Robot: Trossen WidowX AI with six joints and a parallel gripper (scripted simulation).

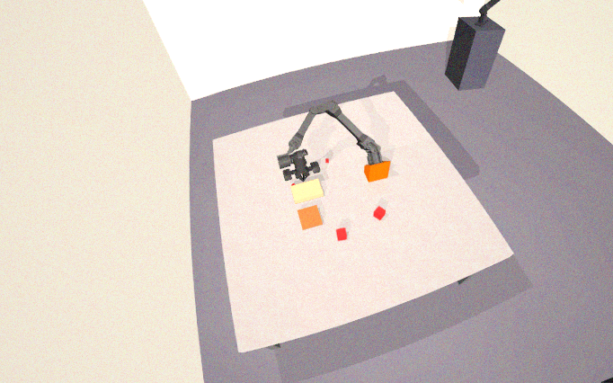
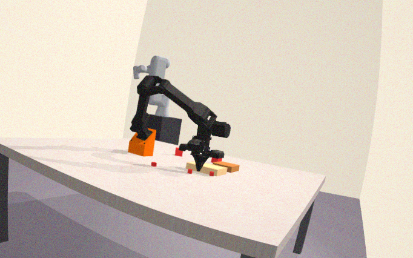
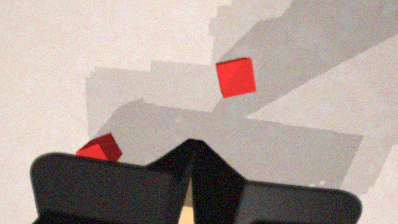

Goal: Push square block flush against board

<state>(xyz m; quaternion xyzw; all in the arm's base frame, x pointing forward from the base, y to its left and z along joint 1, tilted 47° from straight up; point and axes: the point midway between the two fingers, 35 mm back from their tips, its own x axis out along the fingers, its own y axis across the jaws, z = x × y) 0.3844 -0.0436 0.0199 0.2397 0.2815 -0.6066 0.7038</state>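
Claw point(image 1: 303, 177) point(image 2: 198, 169) point(image 3: 194, 146) closed, nothing gripped, pointing down beside the long side of the yellow board point(image 1: 306, 191) point(image 2: 218, 169) point(image 3: 186, 215). Square orange block point(image 1: 309, 217) point(image 2: 230, 166) lies flat on the table point(image 1: 370, 280) point(image 2: 176, 189) across the board from the claw, a gap between block and board.

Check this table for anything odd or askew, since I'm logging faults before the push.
Nothing looks spilled or damaged. The orange block and yellow board lie flat, a gap between them. That simply looks like unfinished work.
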